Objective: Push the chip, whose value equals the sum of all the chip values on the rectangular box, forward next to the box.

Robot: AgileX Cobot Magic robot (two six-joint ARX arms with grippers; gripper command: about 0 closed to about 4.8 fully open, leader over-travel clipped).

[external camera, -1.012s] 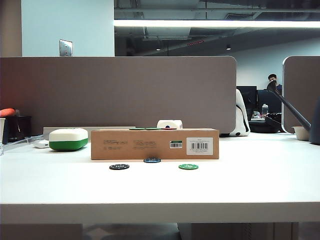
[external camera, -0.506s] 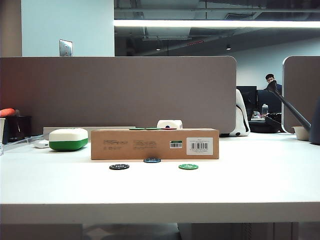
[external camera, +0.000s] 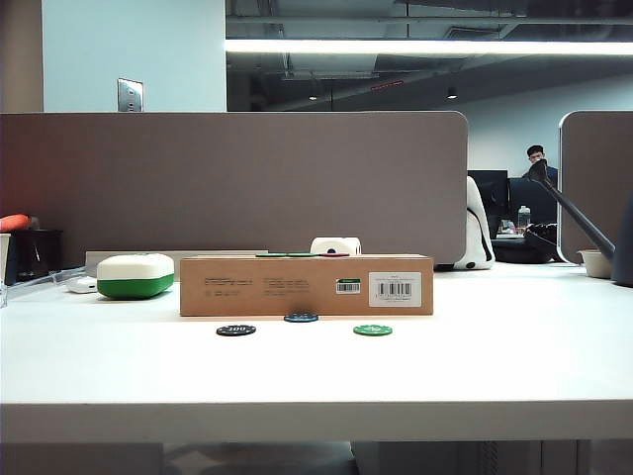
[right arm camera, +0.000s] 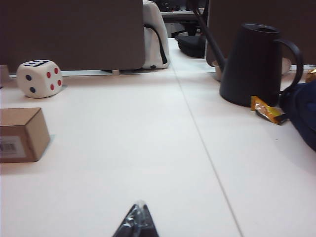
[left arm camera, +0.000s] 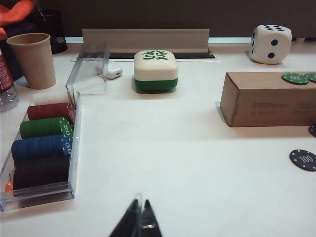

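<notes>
Sliding rather than lifting should suit the chip (external camera: 301,318), a thin, light, stiff blue disc lying flat on the table (external camera: 495,366) just in front of the rectangular box (external camera: 307,285), between the black chip (external camera: 235,331) and the green chip (external camera: 372,331); press down on its face or nudge its near edge. Left gripper (left arm camera: 140,224) and right gripper (right arm camera: 137,219) hang low over bare table, well back, jaws pinched together and empty.

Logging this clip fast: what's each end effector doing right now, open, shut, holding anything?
Left end effector: shut, holding nothing, above bare table short of the black chip.
Right end effector: shut, holding nothing, off the box's barcode end.
</notes>
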